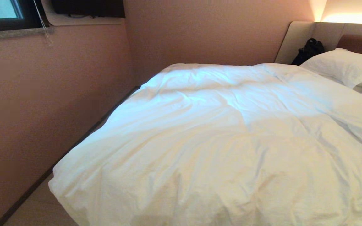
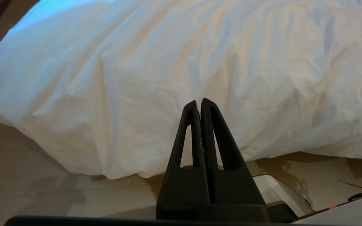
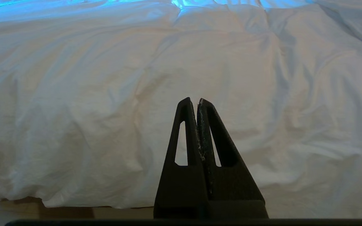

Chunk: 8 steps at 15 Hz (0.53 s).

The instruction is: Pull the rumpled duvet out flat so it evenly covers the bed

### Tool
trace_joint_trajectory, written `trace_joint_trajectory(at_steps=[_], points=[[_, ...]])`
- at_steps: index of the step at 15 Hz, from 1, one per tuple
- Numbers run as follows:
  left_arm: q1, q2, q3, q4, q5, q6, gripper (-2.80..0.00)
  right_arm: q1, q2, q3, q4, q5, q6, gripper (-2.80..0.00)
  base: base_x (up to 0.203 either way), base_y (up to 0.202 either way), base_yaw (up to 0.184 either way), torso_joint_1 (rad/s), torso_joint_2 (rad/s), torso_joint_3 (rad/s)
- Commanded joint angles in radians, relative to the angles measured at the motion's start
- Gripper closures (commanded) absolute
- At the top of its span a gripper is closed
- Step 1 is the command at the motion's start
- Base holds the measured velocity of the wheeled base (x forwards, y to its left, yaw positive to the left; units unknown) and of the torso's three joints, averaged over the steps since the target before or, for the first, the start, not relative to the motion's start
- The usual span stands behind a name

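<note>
The puffy white duvet (image 1: 218,138) lies spread over the bed, wrinkled, its near edge hanging over the foot end and its left corner (image 1: 58,185) drooping by the floor. The bed shows only as its padded headboard (image 1: 325,34) at the far right. Neither arm appears in the head view. My left gripper (image 2: 199,102) is shut and empty, held off the duvet's (image 2: 168,78) hanging near edge, above the floor. My right gripper (image 3: 193,100) is shut and empty too, pointing at the duvet's (image 3: 168,78) near side without touching it.
White pillows (image 1: 344,66) lie at the headboard with a black bag (image 1: 308,50) beside them. A pinkish wall (image 1: 42,94) runs close along the bed's left side, leaving a narrow strip of floor (image 1: 39,207). Part of my white base (image 2: 281,191) shows below the left gripper.
</note>
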Motion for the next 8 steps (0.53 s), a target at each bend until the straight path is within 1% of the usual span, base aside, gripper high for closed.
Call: trace_joint_trajectory(at_steps=[1,8], points=[[0.0,0.009,0.001,0.002,-0.002,-0.001,0.0,0.0,0.001,0.0,0.0,0.0,0.0,0.0,0.0,0.0,0.0,0.0,0.0,0.0],[0.0,0.002,0.007,0.004,-0.004,0.0,0.0,-0.001,0.001,0.0,0.0,0.0,0.0,0.0,0.0,0.0,0.0,0.0,0.0,0.0]])
